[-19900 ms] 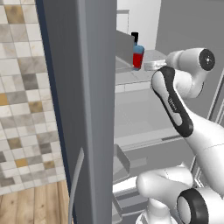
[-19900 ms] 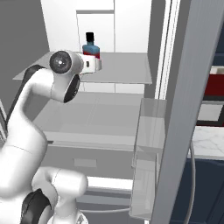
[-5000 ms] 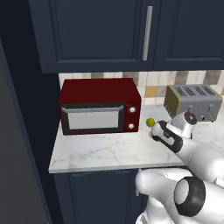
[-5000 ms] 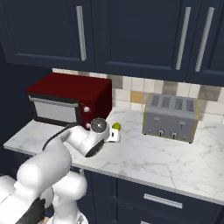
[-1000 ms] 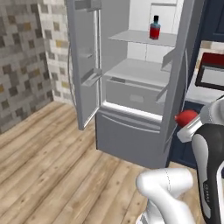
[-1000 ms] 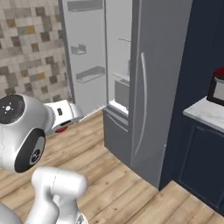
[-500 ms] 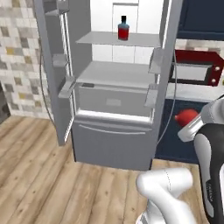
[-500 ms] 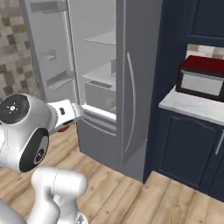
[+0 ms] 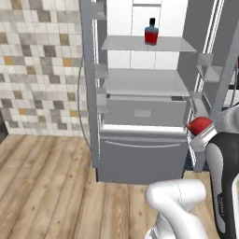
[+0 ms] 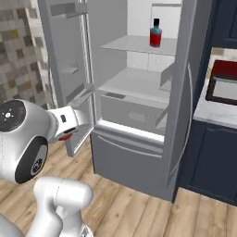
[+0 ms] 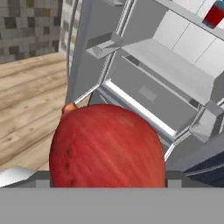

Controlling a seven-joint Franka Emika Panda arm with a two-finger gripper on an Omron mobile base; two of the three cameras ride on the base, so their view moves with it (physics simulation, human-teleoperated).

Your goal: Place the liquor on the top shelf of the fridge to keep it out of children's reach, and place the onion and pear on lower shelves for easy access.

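We saw the gripper (image 9: 200,133) clamped on the onion (image 11: 107,146) before the open fridge (image 9: 140,154), the liquor (image 9: 151,33) on its top shelf (image 9: 130,44).

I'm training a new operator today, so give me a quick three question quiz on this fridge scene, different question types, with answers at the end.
1. True or false: the liquor already stands on the top shelf of the fridge.
2. Multiple choice: what does the hand hold? A) the pear B) the onion C) nothing
3. Fill in: the fridge doors stand ____.

Key:
1. True. The blue bottle is upright on the highest shelf panel.
2. B. The red onion sits between the fingers, close to the hand camera.
3. Open. The lower shelf is in plain sight in both base views.
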